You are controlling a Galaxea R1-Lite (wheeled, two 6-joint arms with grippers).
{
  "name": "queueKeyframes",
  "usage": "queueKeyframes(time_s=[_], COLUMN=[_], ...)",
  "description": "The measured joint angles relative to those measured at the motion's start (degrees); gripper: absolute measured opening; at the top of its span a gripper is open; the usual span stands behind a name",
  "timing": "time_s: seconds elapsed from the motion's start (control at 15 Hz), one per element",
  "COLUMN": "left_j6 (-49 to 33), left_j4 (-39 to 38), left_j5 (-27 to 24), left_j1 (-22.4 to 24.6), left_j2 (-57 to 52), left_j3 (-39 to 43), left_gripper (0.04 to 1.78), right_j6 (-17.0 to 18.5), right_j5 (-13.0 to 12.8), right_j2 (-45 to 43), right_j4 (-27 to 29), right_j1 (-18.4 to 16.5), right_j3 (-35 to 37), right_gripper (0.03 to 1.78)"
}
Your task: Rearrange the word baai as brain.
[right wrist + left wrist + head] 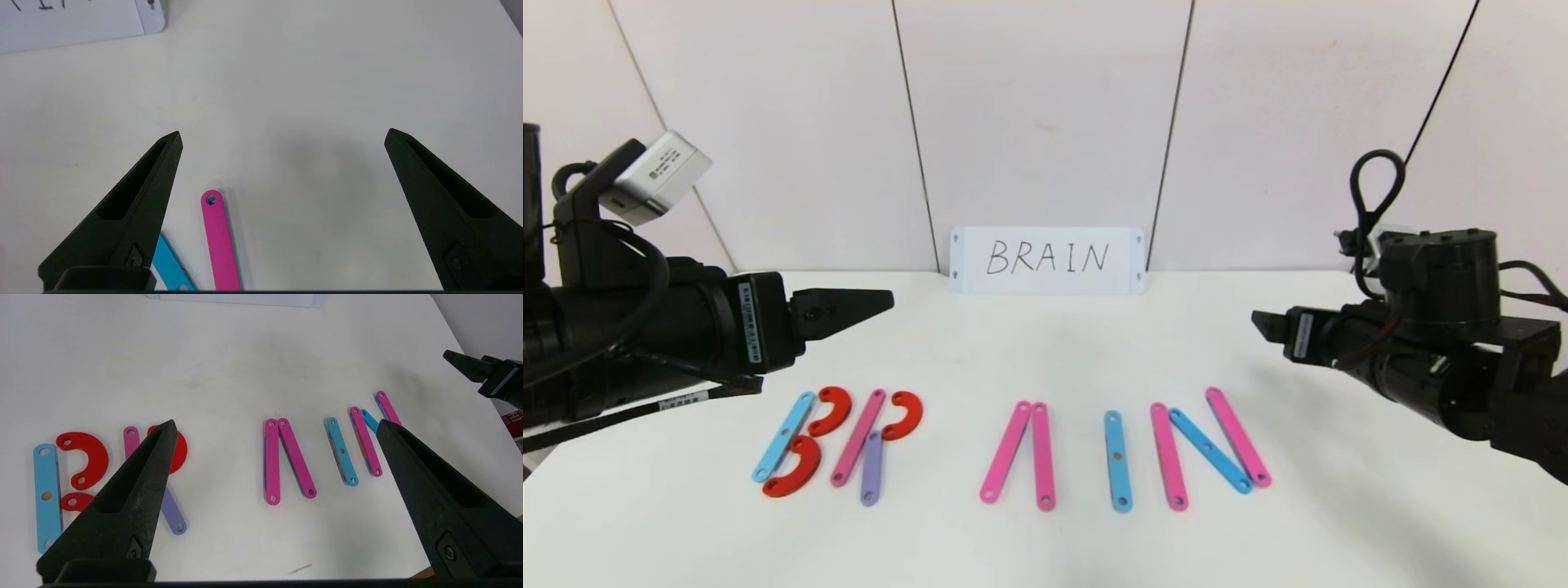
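The plastic letters lie in a row on the white table (pixel 1045 359). At the left, a blue strip (pixel 784 437) and two red curves (pixel 832 410) form a B. A pink strip (pixel 858 449), a red curve (pixel 905 414) and a purple strip (pixel 872 469) form an R. Two pink strips (pixel 1006 451) meet at the top with no crossbar. Then come a single blue strip (pixel 1118 461) and an N (pixel 1210 451) of pink, blue and pink strips. My left gripper (pixel 886 300) hovers open and empty high above the B and R. My right gripper (pixel 1258 318) hovers open and empty behind the N.
A white card (pixel 1048 260) with handwritten BRAIN leans on the back wall at the centre. The wall panels close off the table's far side. In the left wrist view the right gripper (pixel 449 355) shows far off, past the N.
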Motion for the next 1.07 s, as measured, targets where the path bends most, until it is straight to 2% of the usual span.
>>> queueKeyframes(time_s=[0.13,0.33,0.47,0.6,0.73,0.93,1.07], left_j6=[0.0,0.0,0.0,0.2,2.4,6.0,6.4], left_j4=[0.0,0.0,0.0,0.1,1.3,5.2,10.8], left_j5=[0.0,0.0,0.4,0.7,2.6,10.8,14.3], left_j1=[0.0,0.0,0.0,0.0,0.1,0.1,0.0], left_j2=[0.0,-0.2,-0.8,-2.1,-4.5,-8.7,-12.3], left_j3=[0.0,0.0,-0.2,-0.3,-0.5,-1.5,-4.0], left_gripper=[1.70,1.70,1.70,1.70,1.70,1.70,1.70], right_j6=[-0.2,-1.3,-3.5,-6.9,-11.7,-19.9,-21.7], right_j5=[-0.3,-0.4,-0.8,-2.3,-3.4,-4.1,-4.1], right_j2=[-3.4,-10.8,-17.0,-23.1,-29.4,-37.3,-41.4], right_j4=[0.6,4.7,8.5,12.0,15.2,18.5,21.4], right_j1=[0.1,0.1,-0.6,-1.7,-4.3,-10.0,-14.1], right_j3=[0.2,0.5,0.1,-0.5,-1.1,-2.1,-2.8], right_gripper=[1.73,1.73,1.73,1.73,1.73,1.73,1.73])
